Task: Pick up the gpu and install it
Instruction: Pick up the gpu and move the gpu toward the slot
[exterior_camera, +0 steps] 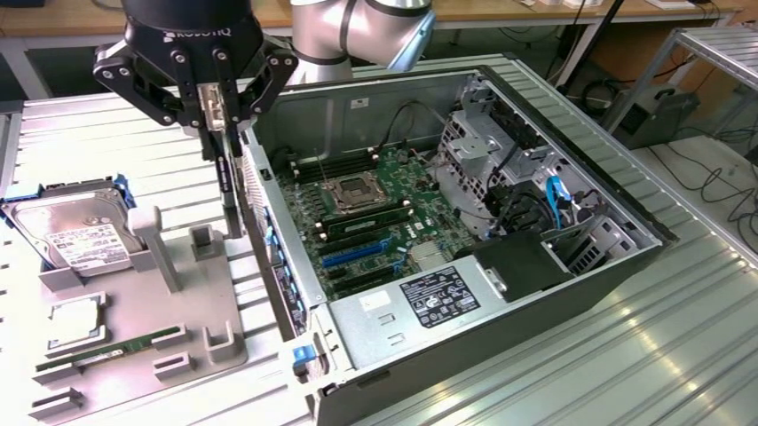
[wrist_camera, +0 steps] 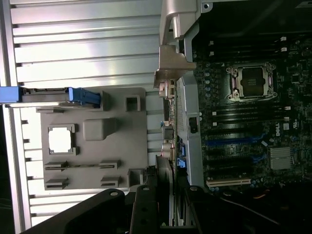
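Exterior view, and the gpu (exterior_camera: 227, 191) is up in the air, hanging on edge like a blade, its silvery bracket end at the top. The gripper (exterior_camera: 217, 120) has its fingers pinched on the card's upper end, right by that bracket. The card hangs between the grey parts tray (exterior_camera: 177, 302) and the near wall of the open computer case (exterior_camera: 533, 133), clear of the tray and just outside the case.

As for handling, I'd call it light and stiff, but thin and fragile. The bare board wants no squeezing on its components, and the bottom connector edge wants no knocks. The bracket end looks like the sound place to hold. Held at one end like this, though, the card could pivot in the pinch if it brushes the case wall.

Inside the case the motherboard (exterior_camera: 367, 213) lies exposed, with its blue slots (exterior_camera: 355, 253) free. On the tray sit the hard drive (exterior_camera: 77, 235) and RAM stick (exterior_camera: 113, 346).
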Controlling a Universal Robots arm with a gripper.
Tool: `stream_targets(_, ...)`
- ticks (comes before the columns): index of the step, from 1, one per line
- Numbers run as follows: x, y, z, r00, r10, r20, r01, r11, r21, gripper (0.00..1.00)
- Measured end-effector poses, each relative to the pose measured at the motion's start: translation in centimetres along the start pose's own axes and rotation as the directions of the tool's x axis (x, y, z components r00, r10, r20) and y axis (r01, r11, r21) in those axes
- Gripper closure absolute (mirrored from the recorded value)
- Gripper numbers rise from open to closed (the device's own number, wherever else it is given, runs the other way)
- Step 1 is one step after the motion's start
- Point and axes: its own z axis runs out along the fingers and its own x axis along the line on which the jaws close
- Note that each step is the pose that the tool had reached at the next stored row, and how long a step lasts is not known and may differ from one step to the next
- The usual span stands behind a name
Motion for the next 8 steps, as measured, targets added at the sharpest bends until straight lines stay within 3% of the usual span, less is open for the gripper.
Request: stream_targets(8, -0.40, 0.03, 0.01, 1.0000, 0.000, 0.0000, 0.000, 1.0000, 0.0002, 0.74)
